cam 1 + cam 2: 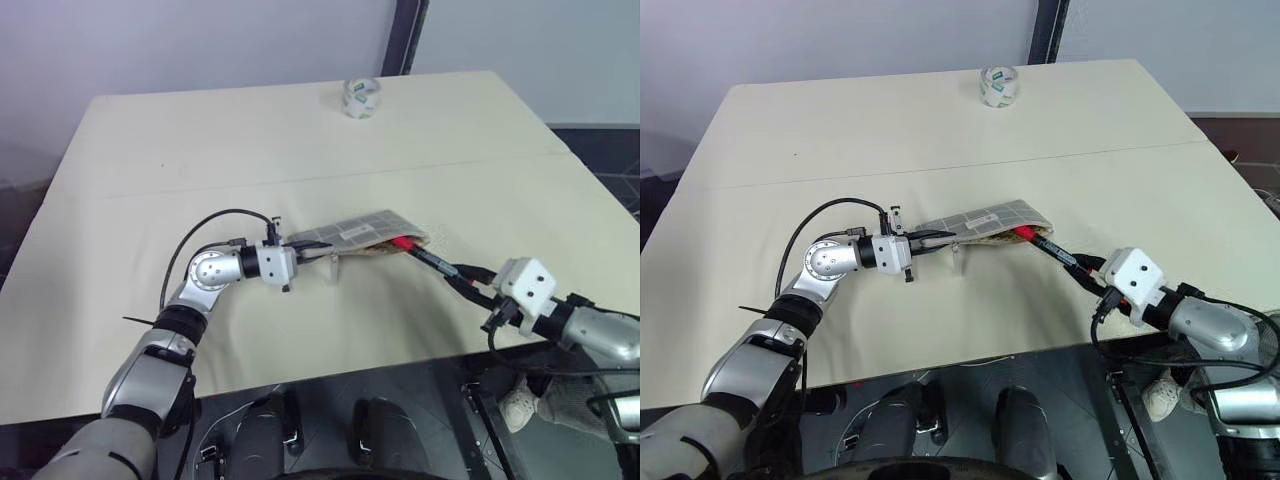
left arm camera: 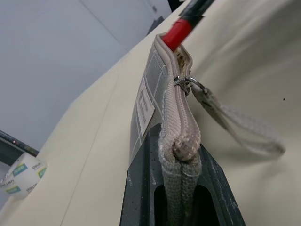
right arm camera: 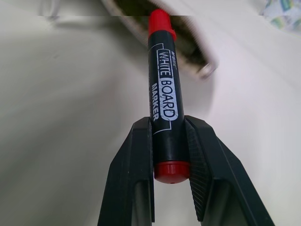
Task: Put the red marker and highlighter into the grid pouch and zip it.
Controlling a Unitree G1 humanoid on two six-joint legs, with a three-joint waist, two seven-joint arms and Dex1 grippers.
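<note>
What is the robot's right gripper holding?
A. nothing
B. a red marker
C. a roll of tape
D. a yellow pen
B: the right gripper has its two black fingers shut on the black barrel of the red marker, whose red cap points at the open end of the grid pouch.

Red marker (image 3: 164, 101) clamped in tool (image 3: 170, 155)

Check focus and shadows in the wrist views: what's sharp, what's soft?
Right wrist view: red marker label crisp between the fingers, grid pouch mouth behind it soft and blurred. Left wrist view: pouch zipper edge sharp, tape roll mildly soft, pull strap casting a faint shadow on the table. Lighting even, no glare.
</note>
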